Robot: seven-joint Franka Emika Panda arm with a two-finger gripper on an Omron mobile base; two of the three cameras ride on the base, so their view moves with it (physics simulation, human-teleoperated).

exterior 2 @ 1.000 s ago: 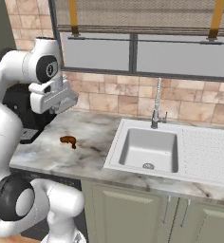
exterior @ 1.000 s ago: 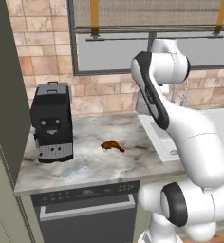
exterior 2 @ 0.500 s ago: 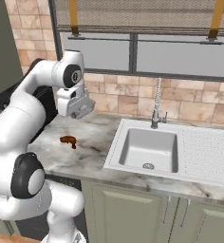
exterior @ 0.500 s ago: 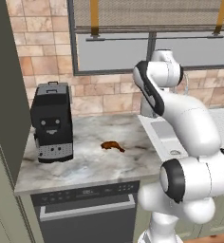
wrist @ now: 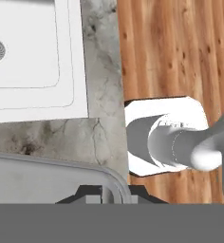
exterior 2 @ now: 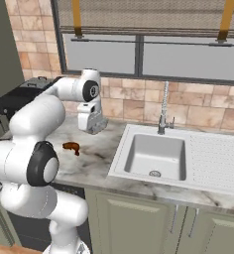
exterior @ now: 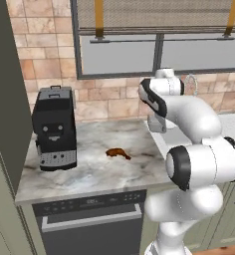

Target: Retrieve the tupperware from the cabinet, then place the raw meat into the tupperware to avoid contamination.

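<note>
Raw meat (exterior: 118, 153) sits bare on the marble counter (exterior: 89, 169), centre of the left base view, between the black coffee machine (exterior: 54, 127) at left and the sink (exterior 2: 156, 156); nothing touching it. Grey, see-through tupperware is in the gripper. A sage-green cabinet side (exterior: 5, 89) runs down the left edge of the left base view.

Gripper (exterior 2: 95, 125) hangs above the counter just left of the sink in the right base view, jaws gripping the rim of the tupperware. Hand view looks down over the sink rim (wrist: 71, 57), the counter edge and the wood floor (wrist: 180, 47).

Risks as I read them:
- Arm is folded tight near its own base; a wide swing toward the cabinet could clip the coffee machine or the faucet (exterior 2: 163, 111).
- Meat is small and tapered, so it could slip from a pinch or get dragged across the marble.
- Cabinet doors visible under the sink; a misjudged handle approach likely without repositioning.

Room: brick-tile backsplash, window above, dishwasher (exterior: 89, 224) under the counter.
</note>
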